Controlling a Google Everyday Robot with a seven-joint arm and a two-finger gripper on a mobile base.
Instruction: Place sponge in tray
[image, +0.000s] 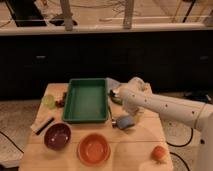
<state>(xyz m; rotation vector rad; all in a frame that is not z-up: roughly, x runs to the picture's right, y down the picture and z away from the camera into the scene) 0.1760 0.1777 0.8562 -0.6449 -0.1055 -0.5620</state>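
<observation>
The dark-green tray (75, 102) stands at the middle back of the wooden table, and nothing shows in it. The small blue-grey sponge (126, 122) lies at table level just off the tray's near right corner. My white arm reaches in from the right and bends down. My gripper (121, 120) is right at the sponge, touching or around it, a little right of the tray's rim.
A maroon bowl (57, 136) and an orange bowl (93, 148) sit at the front. An orange fruit (159, 153) is at the front right. A yellow-green object (48, 101) and a black bar (44, 125) lie left of the tray. A pale blue-grey thing (112, 83) lies behind the tray's right corner.
</observation>
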